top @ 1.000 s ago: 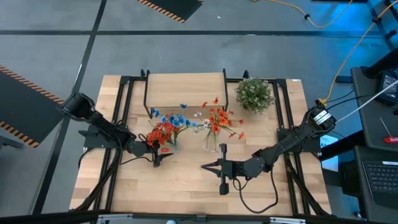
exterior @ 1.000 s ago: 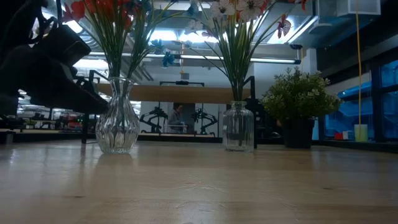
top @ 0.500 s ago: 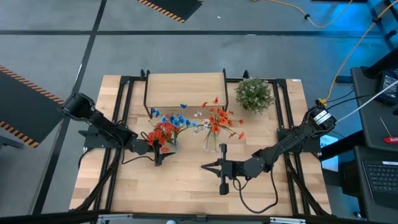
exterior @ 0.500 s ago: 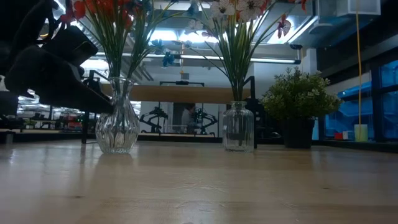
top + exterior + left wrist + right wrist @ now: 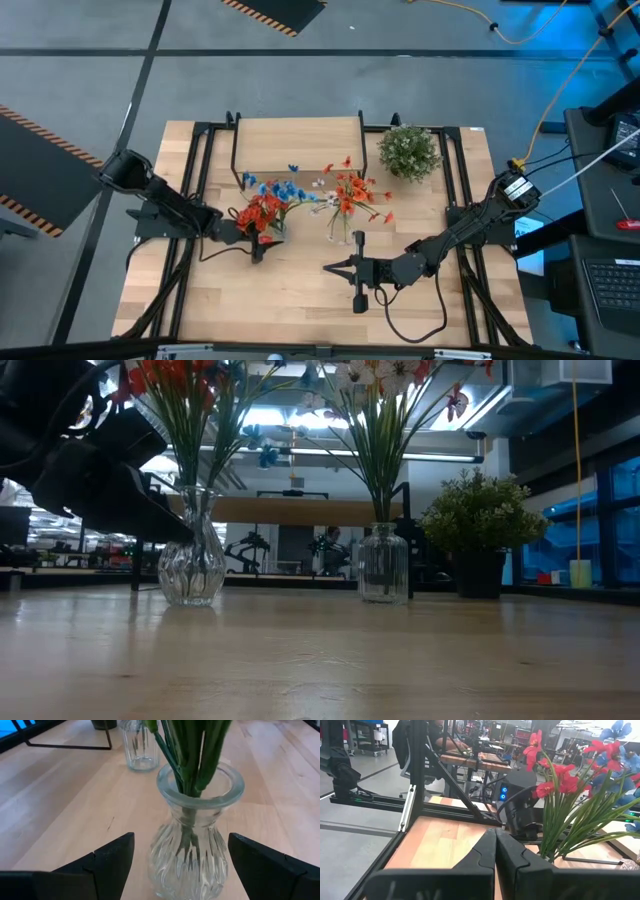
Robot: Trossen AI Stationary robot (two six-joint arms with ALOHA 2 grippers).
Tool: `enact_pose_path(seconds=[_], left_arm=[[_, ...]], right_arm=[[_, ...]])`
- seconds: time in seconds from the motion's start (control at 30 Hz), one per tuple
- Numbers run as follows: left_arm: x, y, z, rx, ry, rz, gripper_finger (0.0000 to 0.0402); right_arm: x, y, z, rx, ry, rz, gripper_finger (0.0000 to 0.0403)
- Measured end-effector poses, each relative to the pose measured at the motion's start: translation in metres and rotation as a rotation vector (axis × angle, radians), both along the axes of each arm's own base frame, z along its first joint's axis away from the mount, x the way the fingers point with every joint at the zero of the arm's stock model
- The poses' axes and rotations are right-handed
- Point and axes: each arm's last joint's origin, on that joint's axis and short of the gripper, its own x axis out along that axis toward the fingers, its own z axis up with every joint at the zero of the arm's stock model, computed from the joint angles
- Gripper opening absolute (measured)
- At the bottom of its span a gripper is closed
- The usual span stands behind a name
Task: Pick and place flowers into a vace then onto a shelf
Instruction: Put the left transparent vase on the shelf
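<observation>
Left gripper (image 5: 180,857): fingers spread wide, one on each side of the ribbed glass vase (image 5: 192,845); both fingers stand clear of the glass in the left wrist view, so nothing is grasped yet.
Reason for pose: the jaws straddle the vase body below its rim, which reads as the set-up for a squeeze on the widest ribbed section.
Right gripper (image 5: 495,852): fingers pressed together and empty; parked over the tabletop (image 5: 300,300) toward its front edge, right of centre, clear of the working side.
Flowers (image 5: 265,210): red and blue sprigs stand in the ribbed vase, left of the tabletop's centre; stems pass through the neck and splay above it.
Second bunch (image 5: 350,195): orange-red and white sprigs stand in a straight-sided jar (image 5: 383,565), near the tabletop's centre, apart from the ribbed vase.
Shelf (image 5: 298,143): light board on black legs along the tabletop's back edge; no vase stands on it in the high view.
Bushy plant (image 5: 408,152): at the back right corner of the tabletop, beside the shelf; not part of the job.
Stage, as judged: flowers are loaded; the transfer of the vases to the shelf remains.
Handling caution: the blooms make the vase top-heavy and the glass is smooth, so a low, centred grip and a level lift look advisable.
</observation>
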Motion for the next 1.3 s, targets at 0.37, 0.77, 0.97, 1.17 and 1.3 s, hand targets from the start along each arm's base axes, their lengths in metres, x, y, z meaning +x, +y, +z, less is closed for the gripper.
enact_pose_path(seconds=[0.37, 0.77, 0.97, 1.17, 1.3], left_arm=[[0.0023, 0.0033, -0.0008, -0.049, 0.02, -0.073, 0.0293], [0.0029, 0.0034, 0.0003, -0.05, 0.01, -0.072, 0.0206], [0.0033, 0.0032, 0.0011, -0.046, 0.005, -0.071, 0.0186], [0.0032, 0.0031, 0.0009, -0.036, 0.007, -0.077, 0.0218], [0.003, 0.0033, 0.0009, -0.008, 0.003, -0.086, 0.024]], right_arm=[[0.0, 0.0, 0.0, 0.0, 0.0, 0.0, 0.0004], [0.0, 0.0, 0.0, 0.0, 0.0, 0.0, 0.0004], [0.0, 0.0, 0.0, 0.002, 0.0, 0.0, 0.0004], [0.0, 0.0, 0.0, 0.002, 0.0, 0.0, 0.0004], [0.0, 0.0, 0.0, 0.002, 0.0, 0.0, 0.0004]])
